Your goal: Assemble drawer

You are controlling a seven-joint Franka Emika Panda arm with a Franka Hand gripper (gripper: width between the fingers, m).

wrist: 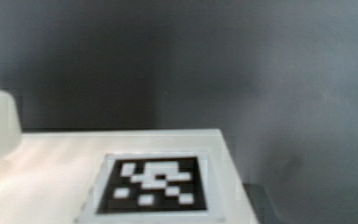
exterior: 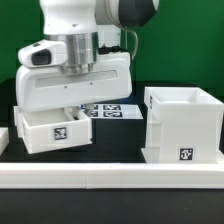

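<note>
Gripper (exterior: 72, 106) positioned over the drawer tray (exterior: 55, 128); closed on the tray's wall.
The gripper hung directly above the shallow tray at the exterior view's left, clenched on the tray's wall. The tall square housing (exterior: 184, 122) stood upright on the dark table (exterior: 115, 140), well apart toward the exterior view's right. The marker board (exterior: 105, 109) lay behind, between them. The wrist view showed a white surface bearing a square tag (wrist: 158, 185).
</note>
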